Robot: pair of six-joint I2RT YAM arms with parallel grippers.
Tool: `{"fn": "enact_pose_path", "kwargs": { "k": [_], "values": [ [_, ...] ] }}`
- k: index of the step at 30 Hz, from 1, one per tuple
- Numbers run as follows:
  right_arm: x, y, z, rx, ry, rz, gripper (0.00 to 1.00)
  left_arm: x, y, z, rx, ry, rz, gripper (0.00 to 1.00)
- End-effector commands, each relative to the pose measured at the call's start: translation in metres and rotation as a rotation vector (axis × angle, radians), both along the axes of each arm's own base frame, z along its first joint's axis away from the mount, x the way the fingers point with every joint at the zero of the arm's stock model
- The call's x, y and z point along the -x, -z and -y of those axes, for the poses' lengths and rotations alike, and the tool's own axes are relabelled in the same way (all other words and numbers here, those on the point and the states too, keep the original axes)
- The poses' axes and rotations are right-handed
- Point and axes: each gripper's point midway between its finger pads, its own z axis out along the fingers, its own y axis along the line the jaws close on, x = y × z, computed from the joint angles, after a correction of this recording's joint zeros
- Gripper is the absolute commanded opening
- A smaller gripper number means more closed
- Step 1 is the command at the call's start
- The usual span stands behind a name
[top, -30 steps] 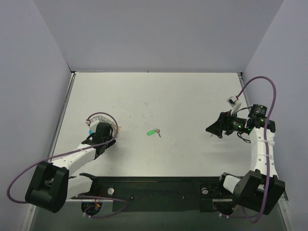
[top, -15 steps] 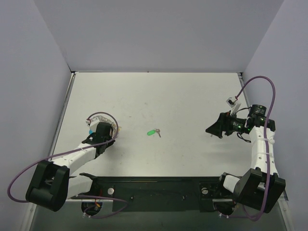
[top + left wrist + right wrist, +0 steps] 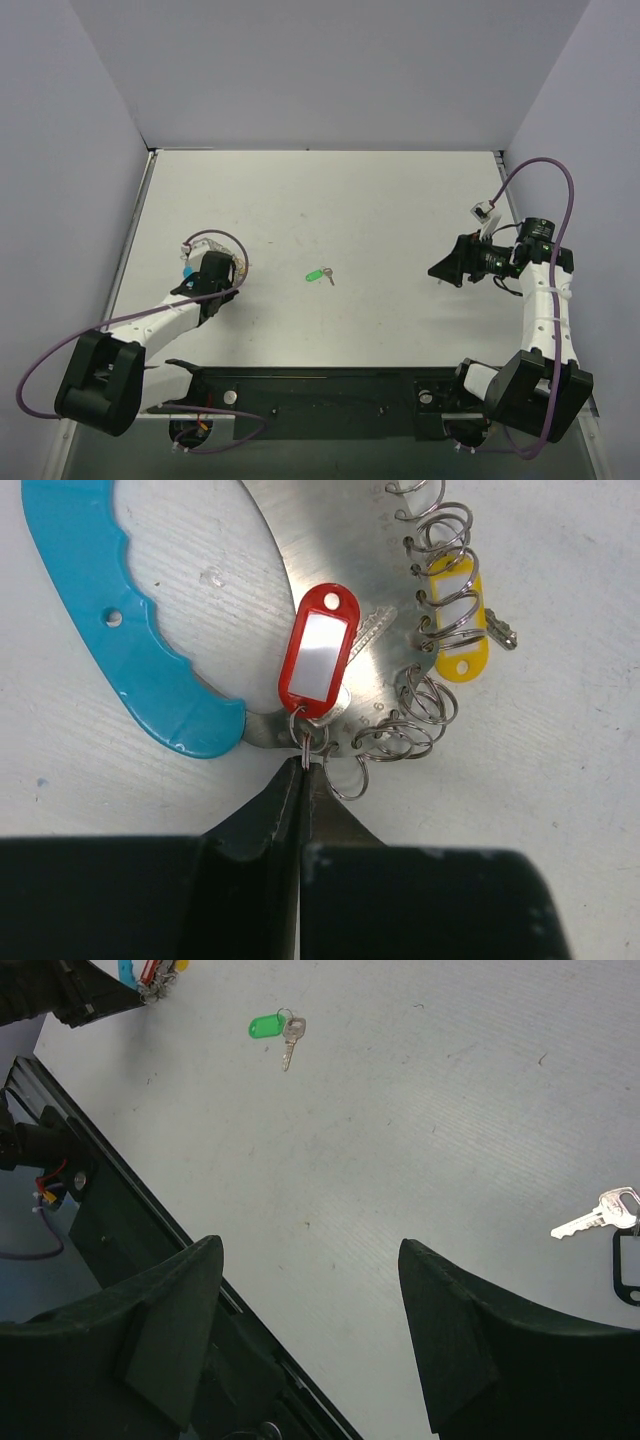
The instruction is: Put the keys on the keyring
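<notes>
- The keyring (image 3: 310,570) lies flat at the left-middle of the table (image 3: 380,200) in the top view. The left gripper (image 3: 302,770) has its jaws pressed together on the small ring of the red tag (image 3: 318,652).
- A firm pinch and a slow lift would probably stop the ring slipping.
- In the wrist view the red tag's long axis runs nearly top-to-bottom, with its ring end pointing down at the jaws.
- The jaws of the right gripper (image 3: 310,1250) stand apart and empty.

Four tiny silver metal keys (green-tagged key (image 3: 290,1038), black-tagged key (image 3: 588,1220), red-tagged key, yellow-tagged key), one silvery coiled-wire keyring (image 3: 425,695), four coloured plastic tags (image 3: 318,650).
</notes>
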Motion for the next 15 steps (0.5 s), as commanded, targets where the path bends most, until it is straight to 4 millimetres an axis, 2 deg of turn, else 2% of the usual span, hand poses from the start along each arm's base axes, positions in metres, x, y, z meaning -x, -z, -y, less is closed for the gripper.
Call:
{"fn": "enact_pose_path", "kwargs": {
  "k": [1, 5, 6, 7, 8, 12, 13, 14, 15],
  "values": [
    [-0.001, -0.014, -0.002, -0.026, -0.024, 0.035, 0.66, -0.02, -0.039, 0.01, -0.001, 0.062, 0.086, 0.01],
    [0.0, -0.014, -0.002, -0.025, -0.027, 0.036, 0.66, -0.027, -0.083, 0.029, 0.011, 0.201, 0.156, 0.0],
    [0.0, -0.015, -0.003, -0.026, -0.03, 0.039, 0.66, -0.023, -0.086, 0.033, 0.016, 0.24, 0.134, 0.0],
    [0.001, -0.015, -0.003, -0.027, -0.029, 0.037, 0.66, -0.028, -0.101, 0.038, 0.004, 0.29, 0.151, 0.0],
    [0.001, -0.015, -0.003, -0.025, -0.032, 0.039, 0.66, -0.021, -0.099, 0.041, 0.002, 0.335, 0.106, 0.0],
    [0.004, -0.017, -0.004, -0.023, -0.045, 0.046, 0.66, -0.013, -0.125, 0.06, -0.011, 0.557, 0.078, 0.0],
    [0.004, -0.017, -0.005, -0.021, -0.049, 0.055, 0.66, -0.006, -0.124, 0.062, -0.025, 0.626, 0.053, 0.0],
    [0.005, -0.018, -0.005, -0.026, -0.052, 0.053, 0.66, -0.007, -0.135, 0.063, -0.058, 0.679, 0.067, 0.0],
    [0.006, -0.019, -0.006, -0.025, -0.059, 0.059, 0.66, 0.001, -0.137, 0.067, -0.044, 0.732, 0.046, 0.0]
  ]
}}
